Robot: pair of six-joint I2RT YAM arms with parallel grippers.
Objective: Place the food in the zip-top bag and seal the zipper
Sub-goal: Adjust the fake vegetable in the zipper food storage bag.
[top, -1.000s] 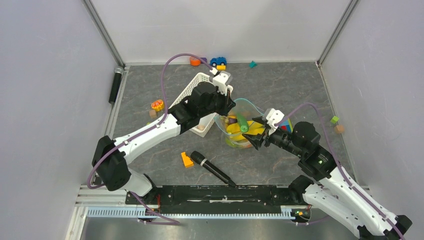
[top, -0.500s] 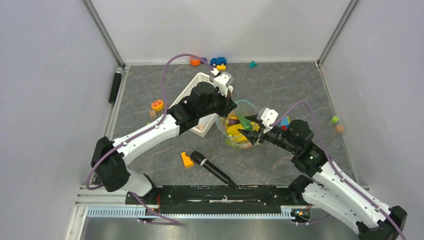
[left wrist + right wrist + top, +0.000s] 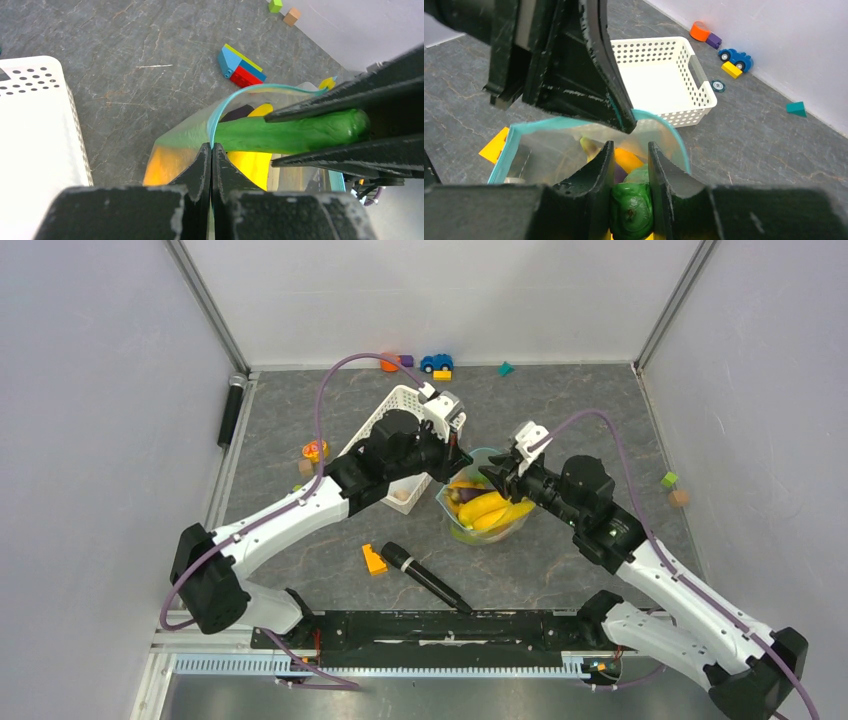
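Overhead view: we look down on a clear zip-top bag on a grey tabletop, with its open mouth at its far end. Yellow bananas and a purple eggplant show through the plastic. The left gripper meets the bag's far left rim. The right gripper reaches over the mouth from the bag's right. A white basket sits just left of the bag, partly under the left arm. A black microphone lies on the bag's near side, apart from it.

Left wrist view: we see the left gripper pressed together, pinching the bag's rim on the light-blue zipper, which arcs away to the right. Just past that rim, a green cucumber lies lengthwise between the right gripper's two black fingers. A blue, red and yellow block lies on the tabletop beyond the bag.

Right wrist view: we see the right gripper pinching the cucumber, which fills the gap between its fingers, right above the bag's open mouth. Yellow and purple food shows inside the bag. The left gripper holds the bag's far rim, and the basket stands beyond the bag.
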